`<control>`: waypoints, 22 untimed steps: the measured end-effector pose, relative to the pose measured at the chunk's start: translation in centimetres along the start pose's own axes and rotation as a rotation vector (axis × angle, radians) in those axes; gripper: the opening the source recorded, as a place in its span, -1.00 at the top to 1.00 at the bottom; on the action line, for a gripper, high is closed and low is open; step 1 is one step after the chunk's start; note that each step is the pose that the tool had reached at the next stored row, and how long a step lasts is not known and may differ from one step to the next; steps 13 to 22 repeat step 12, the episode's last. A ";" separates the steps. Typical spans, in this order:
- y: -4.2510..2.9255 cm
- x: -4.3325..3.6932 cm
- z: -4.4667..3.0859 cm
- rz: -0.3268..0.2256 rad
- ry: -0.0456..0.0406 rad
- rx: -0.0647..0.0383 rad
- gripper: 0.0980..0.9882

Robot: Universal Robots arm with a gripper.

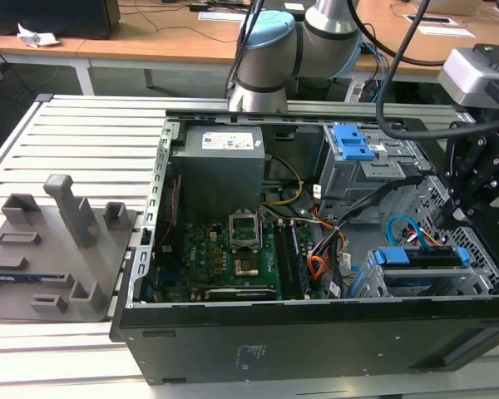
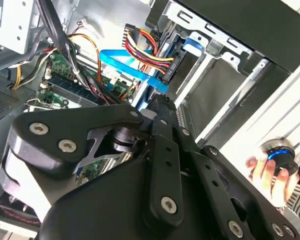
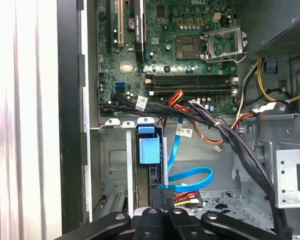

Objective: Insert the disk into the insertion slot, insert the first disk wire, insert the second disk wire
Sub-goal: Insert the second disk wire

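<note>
Blue plastic frames the disk [image 1: 422,257], which we see seated in the insertion slot [image 1: 399,283] at the lower right of the exterior view. Our gripper [image 3: 162,202] sits at the disk's rear edge; we cannot tell whether its fingers grip anything. Beside it, the second disk wire [image 3: 190,177] loops above the first disk wire [image 3: 186,198]. White stickers are too small to read.
</note>
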State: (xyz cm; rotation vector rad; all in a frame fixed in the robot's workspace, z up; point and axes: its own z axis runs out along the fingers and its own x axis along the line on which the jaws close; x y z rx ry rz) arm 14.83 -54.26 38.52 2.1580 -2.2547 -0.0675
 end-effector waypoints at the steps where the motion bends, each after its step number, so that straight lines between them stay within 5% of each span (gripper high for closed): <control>1: 0.00 0.00 -0.07 0.000 -0.0002 0.000 0.98; 7: 1.73 0.08 -0.02 0.000 -0.0006 0.000 0.98; 22: 1.76 0.08 -0.01 0.000 -0.0006 0.000 0.98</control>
